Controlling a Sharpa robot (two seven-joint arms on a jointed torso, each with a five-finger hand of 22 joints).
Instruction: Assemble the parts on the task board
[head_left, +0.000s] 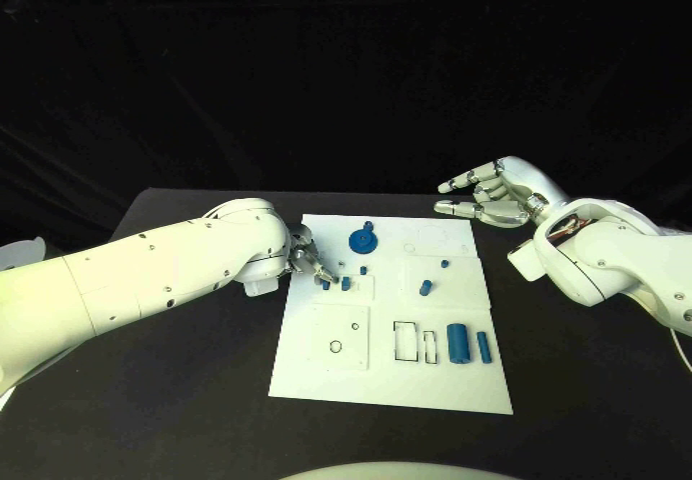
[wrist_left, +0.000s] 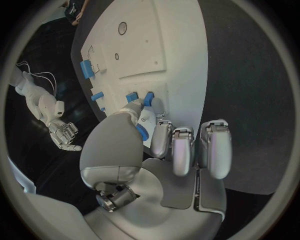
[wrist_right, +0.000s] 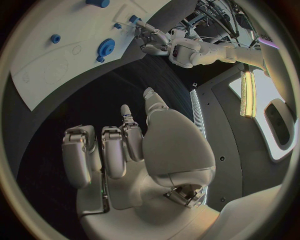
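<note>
Parts (wrist_left: 139, 97) meet left hand (wrist_left: 134, 135) fingers (wrist_left: 132, 113) in wrist view.

Blue parts (head_left: 459, 341) lie on the white task board (head_left: 389, 380), black table (head_left: 173, 380) beneath.

Glossy white arms with small dark screws, silver hands, segmented metal fingers (wrist_left: 182, 150)

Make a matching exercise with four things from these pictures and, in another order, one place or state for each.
Things:
1. left hand
2. right hand
3. blue gear
4. blue cylinder

Places or states:
A. lying on the task board, on the robot's right
B. fingers at small blue parts by the board's left edge
C. holding nothing, off the board, above the black table
D. at the board's far end

Pairs: 1-B, 2-C, 3-D, 4-A
</note>
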